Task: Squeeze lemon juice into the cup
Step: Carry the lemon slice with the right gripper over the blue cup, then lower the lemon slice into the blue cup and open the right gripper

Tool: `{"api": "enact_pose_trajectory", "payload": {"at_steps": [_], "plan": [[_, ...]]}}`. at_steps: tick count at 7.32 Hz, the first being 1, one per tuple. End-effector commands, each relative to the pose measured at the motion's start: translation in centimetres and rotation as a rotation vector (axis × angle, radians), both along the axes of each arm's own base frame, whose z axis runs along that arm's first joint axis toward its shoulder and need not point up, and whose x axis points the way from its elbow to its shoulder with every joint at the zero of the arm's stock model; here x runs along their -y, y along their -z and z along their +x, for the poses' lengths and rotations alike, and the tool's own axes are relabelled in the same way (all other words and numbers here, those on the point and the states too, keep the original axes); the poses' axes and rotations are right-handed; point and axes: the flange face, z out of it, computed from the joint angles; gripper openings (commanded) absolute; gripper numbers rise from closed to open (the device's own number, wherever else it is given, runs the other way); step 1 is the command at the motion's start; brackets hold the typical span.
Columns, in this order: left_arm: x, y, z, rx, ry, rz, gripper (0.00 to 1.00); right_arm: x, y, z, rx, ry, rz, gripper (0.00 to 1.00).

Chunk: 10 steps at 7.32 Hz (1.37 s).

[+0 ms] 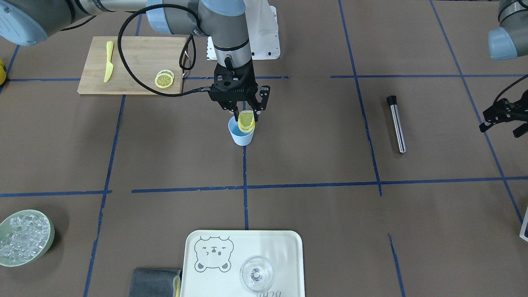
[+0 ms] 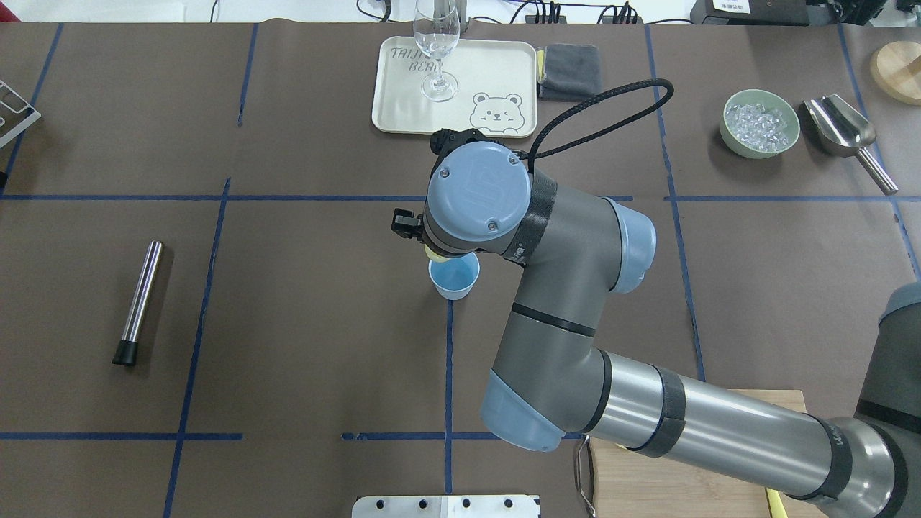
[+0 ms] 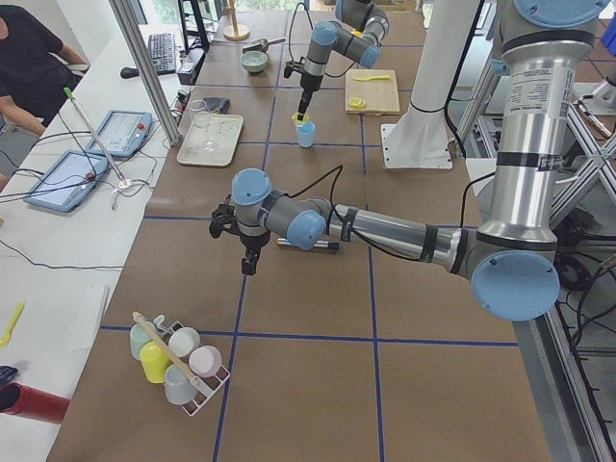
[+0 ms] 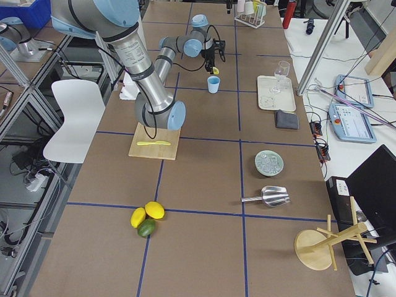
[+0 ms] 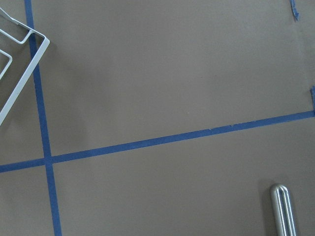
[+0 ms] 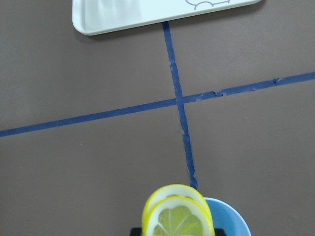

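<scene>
The right gripper [image 1: 246, 116] pointed down at a slight tilt and was clamped on the lemon [image 6: 177, 221], its fingers pressed against the slice's flat faces so that it stood on edge. In the right wrist view a second yellow rim showed just behind the slice, so there may have been two slices pinched together. The lemon hung over the mouth of the cup [image 1: 240, 138], close to the rim; whether it touched the rim could not be told. The cup stood upright on the bench [image 1: 313, 136], on a blue tape line [image 1: 244, 173].

The left gripper [image 1: 498, 131] hovered well apart from the cup, at the edge of the front view. Its fingers were spread and held nothing. A steel rod with a black cap [image 1: 396, 123] lay on the bench between it and the cup.

Behind the right arm was a wooden board [image 1: 136, 53] carrying a yellow toy knife [image 1: 109, 61] and more lemon slices [image 1: 164, 78]. On the operators' side sat a cream tray [image 1: 288, 247] with a clear glass [image 1: 256, 273] on it, a grey cloth [image 1: 154, 282] just beside the tray, and a pale-green bowl of ice [image 1: 25, 237].
</scene>
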Motion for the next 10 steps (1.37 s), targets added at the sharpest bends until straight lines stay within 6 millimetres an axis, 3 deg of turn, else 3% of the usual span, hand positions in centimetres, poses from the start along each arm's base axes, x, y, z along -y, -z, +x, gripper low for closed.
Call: {"api": "enact_pose_trajectory", "payload": {"at_steps": [1, 3, 7, 8, 10], "plan": [[0.0, 0.5, 0.0, -0.002, 0.000, 0.008, 1.00, 0.2, -0.3, 0.0, -0.010, 0.003, -0.012, 0.57], [0.0, 0.5, 0.0, -0.003, 0.000, 0.010, 1.00, 0.1, -1.3, -0.2, -0.051, 0.011, -0.039, 0.61], [0.0, 0.5, 0.0, -0.003, 0.000, 0.010, 1.00, -0.5, -1.5, -0.6, -0.057, 0.037, -0.063, 0.62], [0.0, 0.7, 0.0, -0.004, 0.000, 0.013, 1.00, -0.5, -1.3, -0.6, -0.056, 0.037, -0.062, 0.65], [0.0, 0.6, 0.0, -0.003, 0.000, 0.012, 1.00, -0.5, -1.3, -0.5, -0.054, 0.039, -0.061, 0.81]]}}
